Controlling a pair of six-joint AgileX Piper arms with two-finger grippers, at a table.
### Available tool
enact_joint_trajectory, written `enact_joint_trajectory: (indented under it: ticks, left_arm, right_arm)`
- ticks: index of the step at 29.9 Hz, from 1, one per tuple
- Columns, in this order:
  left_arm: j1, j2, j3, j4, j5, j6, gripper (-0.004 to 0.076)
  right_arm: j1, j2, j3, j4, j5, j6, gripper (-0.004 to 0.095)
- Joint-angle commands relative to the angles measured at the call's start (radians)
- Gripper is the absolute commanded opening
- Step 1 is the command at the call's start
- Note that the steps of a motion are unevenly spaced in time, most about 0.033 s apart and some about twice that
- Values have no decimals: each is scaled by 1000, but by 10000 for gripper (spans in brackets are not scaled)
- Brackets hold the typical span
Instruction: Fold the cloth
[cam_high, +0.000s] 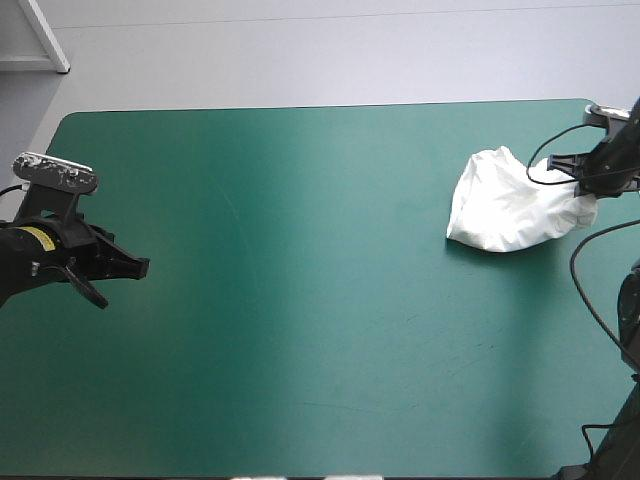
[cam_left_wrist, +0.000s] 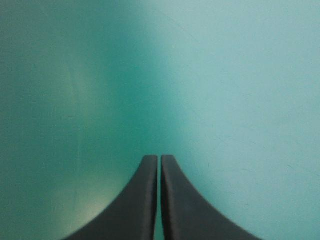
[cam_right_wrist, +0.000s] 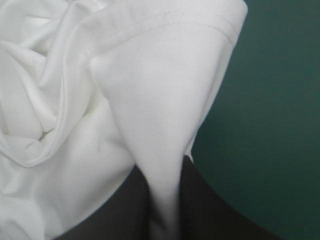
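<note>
The white short-sleeved T-shirt (cam_high: 505, 205) lay as a crumpled heap near the right edge of the table (cam_high: 300, 330) with the teal-green cover, toward its far side. The right hand (cam_right_wrist: 162, 172) gripped a hemmed fold of it between its all but closed black fingers (cam_right_wrist: 215, 210). The left hand (cam_left_wrist: 160, 159) hovered well apart, near the table's left edge, clenched on nothing.

Table (cam_high: 300, 320) with teal-green cover; white T-shirt (cam_high: 503, 205) lies on it as a crumpled heap, near the right edge, toward the far side.
</note>
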Motion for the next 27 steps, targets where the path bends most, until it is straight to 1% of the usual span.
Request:
enact_joint_trajectory:
  ticks: [1, 3, 5, 7, 10, 11, 12, 14, 19, 21, 23, 25, 26, 27]
  left_arm:
    - [1, -11, -23, -5, -37, -4, 19]
    - [1, -11, -23, -5, -29, -4, 19]
    - [1, -11, -23, -5, -22, -2, 19]
    - [1, -11, -23, -3, -19, 1, 19]
    - [1, -11, -23, -3, -13, 1, 19]
    - [1, -11, -23, -3, -13, 1, 19]
    - [1, -11, -23, -3, -13, 1, 19]
    - [1, -11, -23, -3, -28, 1, 19]
    - [1, -11, -23, -2, -116, 3, 19]
    - [1, -11, -23, -2, -175, 3, 19]
    - [1, -11, -23, -2, -235, 1, 19]
    - [1, -11, -23, -2, -288, 1, 19]
    - [1, -11, -23, -2, -304, 1, 19]
    - [1, -11, -23, -2, -320, 1, 19]
  right_arm:
    - [-48, -67, -25, 31, -22, -23, -16]
    - [-63, -66, -25, 36, -22, -31, 9]
    - [-71, -63, -25, 36, -24, -33, 69]
    - [-76, -59, -25, 36, -24, -33, 204]
    - [-76, -59, -25, 21, -24, -31, 476]
    - [-77, -59, -25, 19, -24, -21, 550]
    - [-80, -59, -25, 18, -24, -5, 601]
    - [-84, -74, -25, 35, -24, 6, 631]
    - [-84, -176, -11, 57, -24, 30, 629]
    - [-84, -234, 1, 81, -24, 50, 594]
    - [-84, -304, 32, 133, -24, 43, 506]
    - [-78, -385, 94, 180, -24, -8, 344]
    - [-73, -421, 135, 182, -24, -33, 267]
    - [-68, -466, 181, 182, -24, -66, 165]
